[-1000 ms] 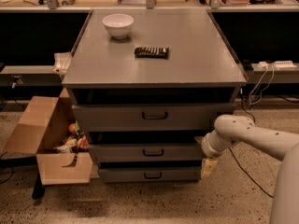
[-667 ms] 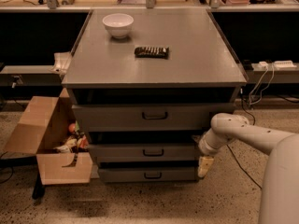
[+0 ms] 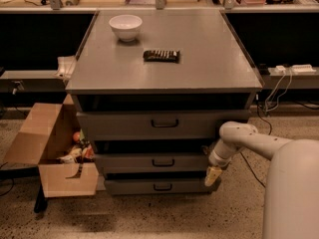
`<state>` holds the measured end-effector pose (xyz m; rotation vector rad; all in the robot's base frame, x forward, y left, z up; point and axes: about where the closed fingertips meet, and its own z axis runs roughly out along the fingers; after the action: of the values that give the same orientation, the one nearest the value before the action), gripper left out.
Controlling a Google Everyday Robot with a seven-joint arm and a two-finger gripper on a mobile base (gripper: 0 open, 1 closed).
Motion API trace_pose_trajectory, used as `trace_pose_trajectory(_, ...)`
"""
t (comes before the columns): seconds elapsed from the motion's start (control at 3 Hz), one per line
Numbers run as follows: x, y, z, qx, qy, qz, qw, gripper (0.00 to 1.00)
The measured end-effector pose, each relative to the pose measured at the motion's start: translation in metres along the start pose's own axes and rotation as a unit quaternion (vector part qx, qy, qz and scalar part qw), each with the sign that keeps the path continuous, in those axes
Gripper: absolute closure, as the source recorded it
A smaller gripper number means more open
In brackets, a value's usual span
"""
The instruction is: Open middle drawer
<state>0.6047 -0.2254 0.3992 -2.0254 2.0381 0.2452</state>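
The grey cabinet has three drawer fronts stacked under its top. The middle drawer [image 3: 124,163] is the medium-height front with a small dark loop handle [image 3: 163,162] at its centre, and it looks pushed in between the taller top drawer [image 3: 114,125] and the thin bottom drawer [image 3: 129,186]. My gripper [image 3: 213,176] hangs from the white arm [image 3: 239,136] at the right end of the middle drawer, low by the cabinet's right front corner, well to the right of the handle.
A white bowl [image 3: 125,26] and a dark snack bar [image 3: 161,55] lie on the cabinet top [image 3: 209,59]. An open cardboard box [image 3: 47,148] with items stands on the floor at the left. Cables and a power strip [image 3: 291,69] are at the right.
The arm has swung slightly left, bringing the gripper closer to the cabinet's right front corner. The drawers have not moved.
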Motion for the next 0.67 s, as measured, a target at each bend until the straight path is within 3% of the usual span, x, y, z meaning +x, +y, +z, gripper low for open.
trace_pose_trajectory(0.67,-0.0028,-0.0033,-0.0066,0.000,-0.001,0.001,1.0000,0.65)
